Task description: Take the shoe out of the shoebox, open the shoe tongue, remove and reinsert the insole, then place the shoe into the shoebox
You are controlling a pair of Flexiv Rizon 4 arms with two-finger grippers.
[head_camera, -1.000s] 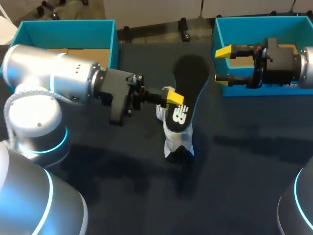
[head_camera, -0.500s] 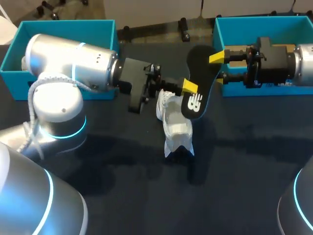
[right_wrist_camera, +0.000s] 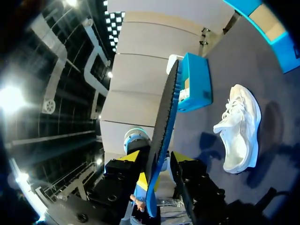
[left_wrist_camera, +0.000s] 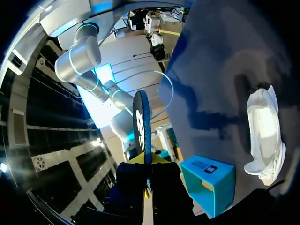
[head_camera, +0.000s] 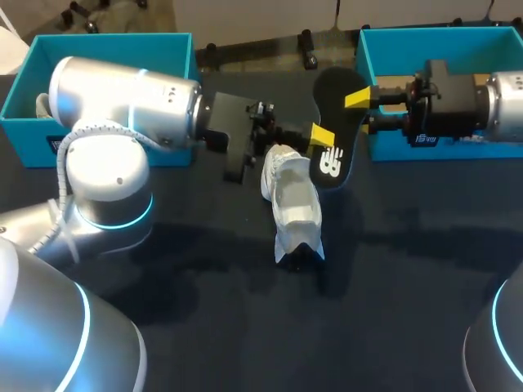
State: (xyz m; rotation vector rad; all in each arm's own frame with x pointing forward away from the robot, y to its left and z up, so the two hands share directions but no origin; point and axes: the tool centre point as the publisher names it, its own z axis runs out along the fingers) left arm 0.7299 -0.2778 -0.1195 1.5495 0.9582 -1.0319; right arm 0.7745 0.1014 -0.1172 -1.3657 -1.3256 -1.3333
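Note:
A white shoe [head_camera: 294, 204] lies on the dark table, seen also in the left wrist view [left_wrist_camera: 265, 129] and the right wrist view [right_wrist_camera: 239, 129]. Above its far end, my left gripper [head_camera: 320, 140] is shut on the lower part of the black insole [head_camera: 333, 122] with its white logo. That insole stands edge-on between the left gripper's fingers [left_wrist_camera: 147, 164]. My right gripper [head_camera: 364, 113] reaches in from the right, its fingers astride the insole's upper end. In the right wrist view the thin insole [right_wrist_camera: 164, 122] sits between those fingers [right_wrist_camera: 159, 164], with a gap on one side.
One teal shoebox [head_camera: 193, 73] stands at the back left behind my left arm. Another teal shoebox [head_camera: 364, 61] stands at the back right under my right arm. Dark table surface stretches in front of the shoe.
My left arm carried the insole to the right, away from the shoe. My right gripper came in leftward and its fingers narrowed around the insole's upper end.

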